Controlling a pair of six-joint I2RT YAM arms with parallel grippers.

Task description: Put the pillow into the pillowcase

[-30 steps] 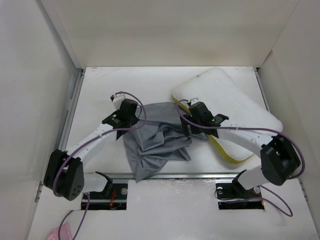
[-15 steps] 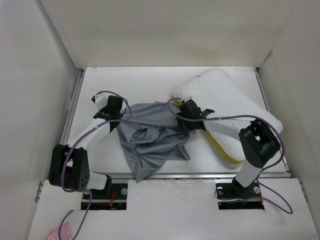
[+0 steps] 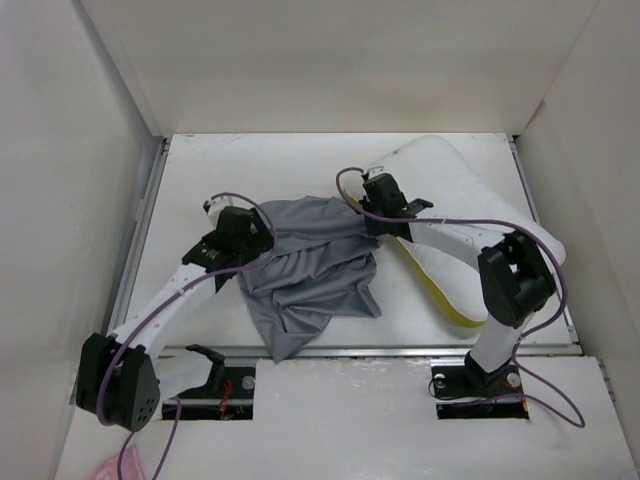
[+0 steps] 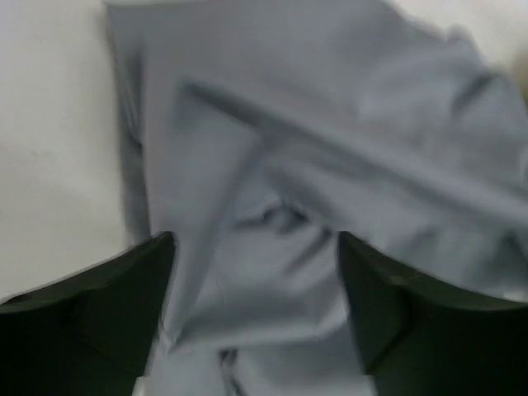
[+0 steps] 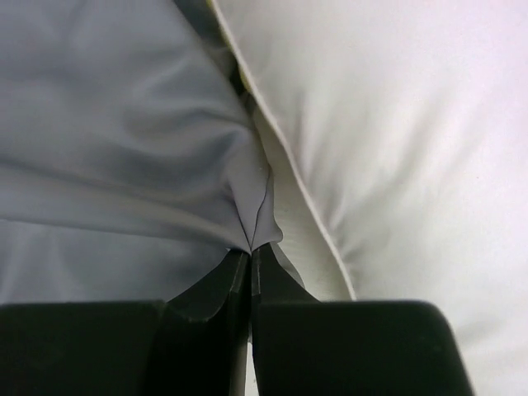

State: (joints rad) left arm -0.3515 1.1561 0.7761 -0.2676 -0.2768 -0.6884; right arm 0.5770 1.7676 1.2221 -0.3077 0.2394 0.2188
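Your right gripper [image 5: 251, 250], jaws just clenched on the pillowcase [image 3: 310, 270], holds its corner against the pillow [image 3: 460, 200] at 2 o'clock; your left gripper [image 4: 256, 239], jaws released, has returned over the cloth's 9 o'clock edge, likely to spread the mouth.

The pillow [image 3: 470, 195] lies toward the far right corner of the surface [image 3: 250, 165]. The pillowcase [image 3: 310, 280] lies mid-surface, reaching the near edge and touching the pillow's left side. The left pincer [image 4: 256, 247] is over its left part, and the right pincer [image 5: 250, 257] is at its far right corner.
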